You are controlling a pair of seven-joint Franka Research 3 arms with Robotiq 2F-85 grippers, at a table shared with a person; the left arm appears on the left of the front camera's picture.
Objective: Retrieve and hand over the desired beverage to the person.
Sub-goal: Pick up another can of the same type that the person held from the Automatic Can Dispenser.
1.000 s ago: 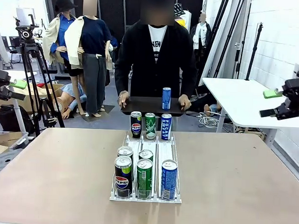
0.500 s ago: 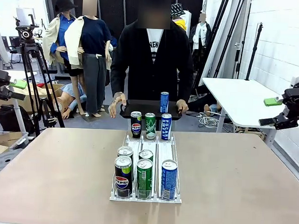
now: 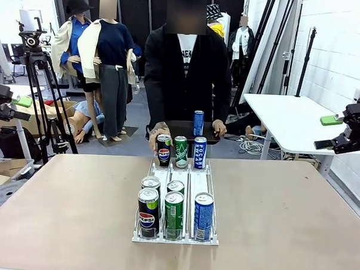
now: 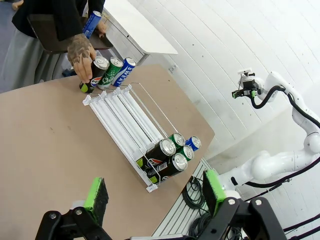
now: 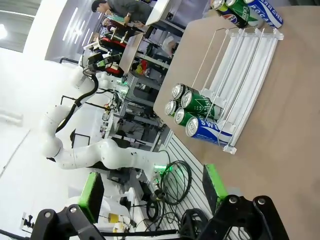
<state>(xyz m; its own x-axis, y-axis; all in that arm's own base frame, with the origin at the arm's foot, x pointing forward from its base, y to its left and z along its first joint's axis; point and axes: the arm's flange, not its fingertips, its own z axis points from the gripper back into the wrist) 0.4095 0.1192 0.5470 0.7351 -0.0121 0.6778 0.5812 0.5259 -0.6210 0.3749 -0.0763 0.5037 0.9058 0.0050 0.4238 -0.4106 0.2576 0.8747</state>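
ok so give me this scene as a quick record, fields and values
person: far side of table
one hand: reaching to the far cola can
other hand: holding a tray
tray load: one blue can
rack: three cans at far end, five at near end
left gripper: open, raised, holding nothing
right gripper: open, raised, holding nothing

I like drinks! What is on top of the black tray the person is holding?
One blue can stands upright on the tray. The tray's front edge is hidden behind three nearer cans.
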